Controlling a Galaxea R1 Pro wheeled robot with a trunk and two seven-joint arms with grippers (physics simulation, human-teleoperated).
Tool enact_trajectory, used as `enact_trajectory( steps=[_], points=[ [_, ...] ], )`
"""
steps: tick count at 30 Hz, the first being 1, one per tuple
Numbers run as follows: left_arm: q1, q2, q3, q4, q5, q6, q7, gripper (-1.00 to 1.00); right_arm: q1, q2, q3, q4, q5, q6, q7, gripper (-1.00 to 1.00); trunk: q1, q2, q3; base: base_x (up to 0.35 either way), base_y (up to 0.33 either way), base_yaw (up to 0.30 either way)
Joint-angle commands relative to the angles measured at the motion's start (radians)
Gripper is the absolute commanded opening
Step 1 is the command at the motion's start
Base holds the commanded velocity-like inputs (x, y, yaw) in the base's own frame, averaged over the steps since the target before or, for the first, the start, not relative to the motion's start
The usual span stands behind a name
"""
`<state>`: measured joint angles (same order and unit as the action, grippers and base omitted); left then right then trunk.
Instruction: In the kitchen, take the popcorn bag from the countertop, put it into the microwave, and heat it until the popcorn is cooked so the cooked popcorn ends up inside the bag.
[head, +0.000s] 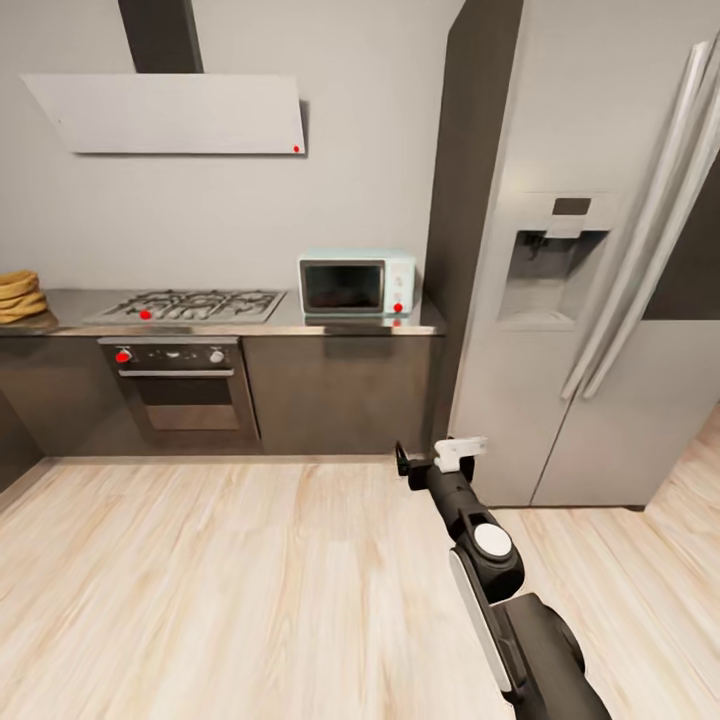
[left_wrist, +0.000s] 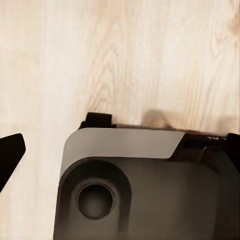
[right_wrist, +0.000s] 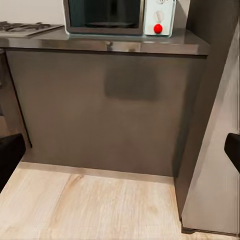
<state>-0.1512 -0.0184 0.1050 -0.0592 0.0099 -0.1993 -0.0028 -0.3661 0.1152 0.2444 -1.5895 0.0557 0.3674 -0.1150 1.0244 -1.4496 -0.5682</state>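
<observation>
Your right arm (head: 500, 590) is the closest thing in the head view, reaching out over the wood floor (head: 200, 580) with the right gripper (head: 440, 462) out at its end, pointed toward the cabinets. From the right wrist camera you only catch the two dark fingertips (right_wrist: 10, 152) at opposite edges of the picture, well apart, so that gripper is spread wide with nothing between the fingers.

Using the microwave (head: 357, 284) as your landmark: it's the little mint-blue box sitting on the grey countertop (head: 330, 325), door closed, red light near its lower right corner. Just to its right stands a tall dark panel, and past that the big steel fridge (head: 590, 300). To its left on the same worktop is the gas hob (head: 190, 304), with the built-in oven (head: 180, 385) under it and the white slanted hood (head: 170, 113) up on the wall above. Way further left of the microwave, at the far end of the counter, there's a tan-brown stack (head: 20, 295); I honestly can't tell whether that's the popcorn bag or something else, it's cut off by the edge.

Left wrist camera looks straight down at floorboards and the robot's own dark base (left_wrist: 145, 185). Two dark fingertips poke in at opposite sides, well apart, so the left gripper is open.
</observation>
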Motion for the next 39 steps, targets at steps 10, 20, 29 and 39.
enact_trajectory(
  steps=[10,20,29,39],
  points=[
    [-0.001,-0.007,0.006,0.001,0.001,-0.003,0.000,1.00,-0.114,0.020,0.042,-0.003,0.003,0.236,-0.019,1.00,0.001,0.000,-0.001,0.344,0.033,0.000],
    [0.002,-0.008,0.005,0.001,0.001,-0.003,0.000,1.00,-0.119,0.044,0.017,-0.005,-0.004,0.278,-0.040,1.00,0.001,0.000,-0.001,0.344,0.000,0.000],
    [0.002,-0.008,0.005,0.001,0.001,-0.003,0.000,1.00,-0.140,0.044,-0.014,-0.005,-0.007,0.269,-0.043,1.00,0.001,0.000,-0.001,0.344,0.000,0.000],
    [0.001,-0.008,0.005,0.001,0.001,-0.003,0.000,1.00,-0.189,0.031,-0.012,-0.004,-0.007,0.228,-0.036,1.00,0.001,0.000,-0.001,0.344,0.000,0.000]
  ],
)
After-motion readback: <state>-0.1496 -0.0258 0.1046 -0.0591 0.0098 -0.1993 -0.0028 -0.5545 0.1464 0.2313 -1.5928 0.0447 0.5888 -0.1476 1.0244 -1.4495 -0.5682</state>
